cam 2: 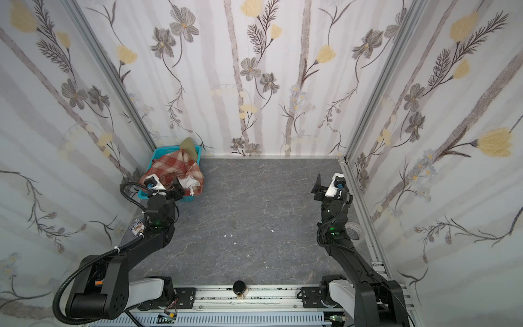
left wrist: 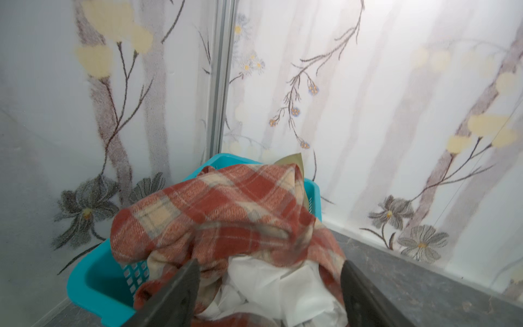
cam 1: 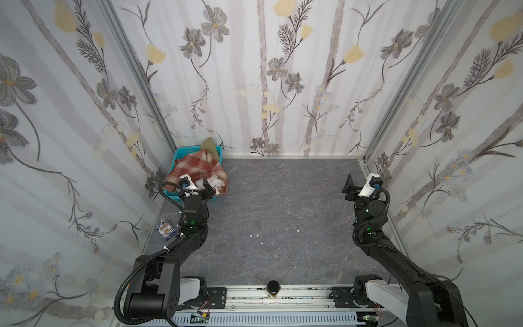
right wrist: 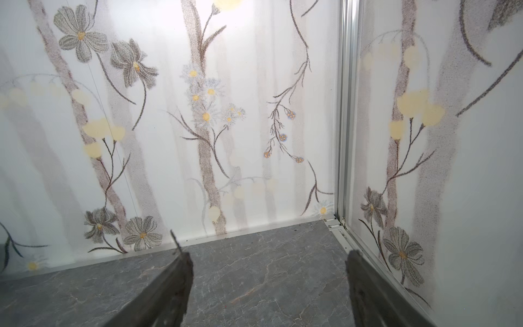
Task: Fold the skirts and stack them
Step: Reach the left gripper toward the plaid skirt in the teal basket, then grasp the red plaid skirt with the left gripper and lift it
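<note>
A rust-red and cream plaid skirt (cam 1: pixel 195 167) (cam 2: pixel 172 167) (left wrist: pixel 226 209) lies heaped in the turquoise basket (cam 1: pixel 177 158) (cam 2: pixel 158 154) (left wrist: pixel 96 280) in the far left corner, spilling over its near rim. Its white lining (left wrist: pixel 271 283) shows at the near side. Behind the plaid one, only a corner of the olive-green skirt (cam 1: pixel 210 145) (cam 2: pixel 189 145) (left wrist: pixel 291 161) pokes up. My left gripper (cam 1: pixel 210 189) (cam 2: pixel 181 189) (left wrist: pixel 270 263) is open, its jaws wide apart on either side of the lining. My right gripper (cam 1: pixel 351 184) (cam 2: pixel 319 184) (right wrist: pixel 268 254) hangs open over bare table at the right.
The grey marbled table (cam 1: pixel 283 212) is walled by flowered panels on three sides. A small printed card (cam 1: pixel 164 229) lies by the left wall. A tape roll (cam 2: pixel 353 228) sits by the right wall. A black round object (cam 1: pixel 273 287) stands on the front rail.
</note>
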`<state>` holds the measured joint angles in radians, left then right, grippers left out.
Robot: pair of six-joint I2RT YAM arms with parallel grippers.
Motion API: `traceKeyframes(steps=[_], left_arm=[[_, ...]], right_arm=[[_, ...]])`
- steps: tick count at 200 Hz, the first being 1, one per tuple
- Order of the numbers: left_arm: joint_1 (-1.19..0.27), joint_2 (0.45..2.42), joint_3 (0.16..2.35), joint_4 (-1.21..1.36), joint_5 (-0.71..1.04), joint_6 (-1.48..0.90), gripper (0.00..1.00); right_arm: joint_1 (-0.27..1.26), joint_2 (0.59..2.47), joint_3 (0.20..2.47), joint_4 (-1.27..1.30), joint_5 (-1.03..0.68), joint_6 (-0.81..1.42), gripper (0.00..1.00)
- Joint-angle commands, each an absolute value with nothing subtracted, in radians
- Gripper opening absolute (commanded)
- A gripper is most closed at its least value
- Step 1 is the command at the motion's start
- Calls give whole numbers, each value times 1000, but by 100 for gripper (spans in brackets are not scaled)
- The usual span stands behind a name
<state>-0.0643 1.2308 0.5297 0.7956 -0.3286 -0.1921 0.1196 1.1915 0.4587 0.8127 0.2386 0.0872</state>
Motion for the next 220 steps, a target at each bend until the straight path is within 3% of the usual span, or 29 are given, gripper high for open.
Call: traceKeyframes(steps=[1, 19, 49, 120, 190, 206, 220], left_arm=[[-54, 1213, 685, 416, -320, -317, 80], [-40, 1289, 888, 230, -251, -324, 81], [-24, 1457, 1118, 142, -151, -279, 91], [18, 1928, 1641, -183, -120, -260, 97], [18, 2074, 1732, -221, -160, -209, 92], [19, 2091, 1735, -222, -148, -208, 84], [19, 2100, 1734, -221, -135, -207, 68]], right_arm=[[129, 1169, 497, 592, 190, 173, 85], [133, 1186, 527, 540, 119, 213, 85], [141, 1242, 551, 530, -9, 299, 88], [153, 1299, 576, 562, -72, 346, 89], [153, 1290, 606, 519, -52, 332, 89], [153, 1286, 607, 516, -42, 333, 89], [153, 1286, 607, 520, -32, 339, 89]])
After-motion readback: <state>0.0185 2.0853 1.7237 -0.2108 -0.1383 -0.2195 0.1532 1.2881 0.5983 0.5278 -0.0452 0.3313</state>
